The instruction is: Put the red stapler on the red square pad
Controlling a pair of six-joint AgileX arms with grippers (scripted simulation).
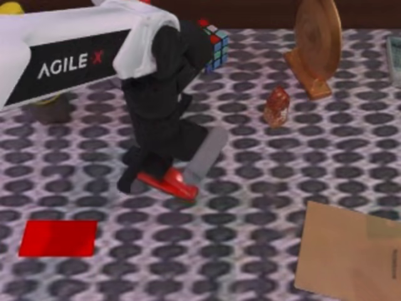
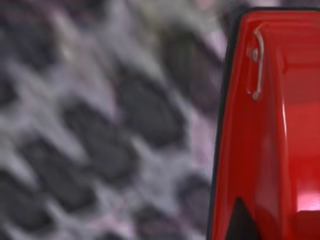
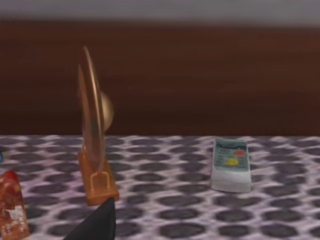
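The red stapler point(image 1: 169, 183) is a glossy red wedge lying left of the table's middle. My left gripper point(image 1: 156, 170) reaches straight down onto it and is shut on it. In the left wrist view the stapler point(image 2: 270, 130) fills the right side, with a dark fingertip point(image 2: 241, 222) pressed against it. The red square pad point(image 1: 57, 238) lies flat at the front left, apart from the stapler. My right arm is outside the top view. Only a dark part of my right gripper point(image 3: 97, 225) shows, parked at the right.
A Rubik's cube point(image 1: 215, 44) stands just behind the left arm. A small brown bottle point(image 1: 276, 106) and a wooden stand with a disc point(image 1: 316, 44) are at the back right. A tan cardboard sheet point(image 1: 351, 254) covers the front right. A pale box point(image 3: 230, 165) lies at the far right.
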